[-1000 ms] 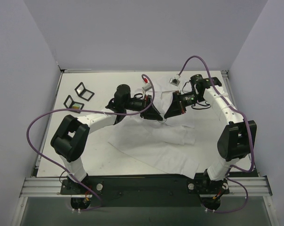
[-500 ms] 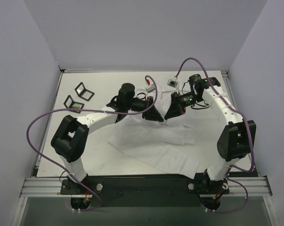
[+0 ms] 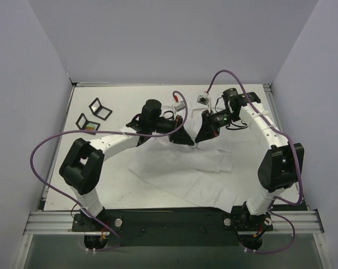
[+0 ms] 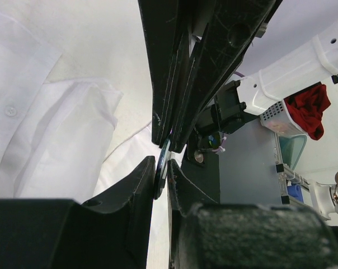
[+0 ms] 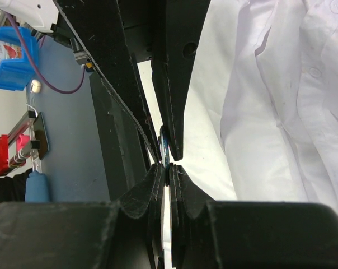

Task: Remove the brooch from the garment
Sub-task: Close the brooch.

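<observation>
Brooch (image 4: 162, 163), face up in the air above the middle of the garment (image 3: 180, 174); left gripper (image 3: 187, 142) and right gripper (image 3: 199, 139) both pinched narrow on it, tip to tip; presumably one steadies while the other pulls.

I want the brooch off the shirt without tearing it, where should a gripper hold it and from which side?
Pinch the brooch across its flat faces, near the rim. It is a thin disc held about flat over the shirt, so the faces give the best hold. Both grippers seem to do so: the left gripper from one end, the right gripper from the opposite.
</observation>
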{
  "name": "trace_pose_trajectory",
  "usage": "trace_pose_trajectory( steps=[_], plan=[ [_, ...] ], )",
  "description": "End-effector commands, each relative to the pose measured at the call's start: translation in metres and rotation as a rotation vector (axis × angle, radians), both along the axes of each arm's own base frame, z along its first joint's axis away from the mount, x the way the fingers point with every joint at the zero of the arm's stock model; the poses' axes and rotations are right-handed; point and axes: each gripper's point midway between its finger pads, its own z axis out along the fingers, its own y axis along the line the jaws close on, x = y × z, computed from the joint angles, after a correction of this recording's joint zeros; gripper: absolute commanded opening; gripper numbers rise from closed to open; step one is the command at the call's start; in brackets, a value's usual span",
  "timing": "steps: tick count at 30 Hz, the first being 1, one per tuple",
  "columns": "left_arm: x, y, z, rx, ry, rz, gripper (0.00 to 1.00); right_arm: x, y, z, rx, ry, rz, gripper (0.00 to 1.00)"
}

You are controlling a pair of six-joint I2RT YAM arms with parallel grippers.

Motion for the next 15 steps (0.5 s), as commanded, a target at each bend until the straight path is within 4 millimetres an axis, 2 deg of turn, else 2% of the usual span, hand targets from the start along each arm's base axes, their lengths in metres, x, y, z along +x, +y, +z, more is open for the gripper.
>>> trace_pose_trajectory(
  steps=[1,4,7,12,15],
  plan=[
    [0.016,-0.001,0.023,-0.01,-0.098,0.071,0.23,-0.016,0.012,0.018,0.054,0.014,0.05,0.0],
    [0.017,-0.001,0.02,0.006,-0.108,0.073,0.2,-0.017,0.012,0.02,0.054,0.007,0.051,0.0],
    [0.014,-0.001,0.02,0.025,-0.123,0.054,0.13,-0.016,0.012,0.019,0.052,0.005,0.05,0.0],
    [0.004,-0.002,0.021,0.035,-0.148,0.001,0.12,-0.014,0.009,0.019,0.045,0.001,0.04,0.0],
    [-0.002,-0.004,0.02,0.036,-0.153,-0.032,0.08,-0.012,0.007,0.018,0.042,0.003,0.031,0.0]
  ],
)
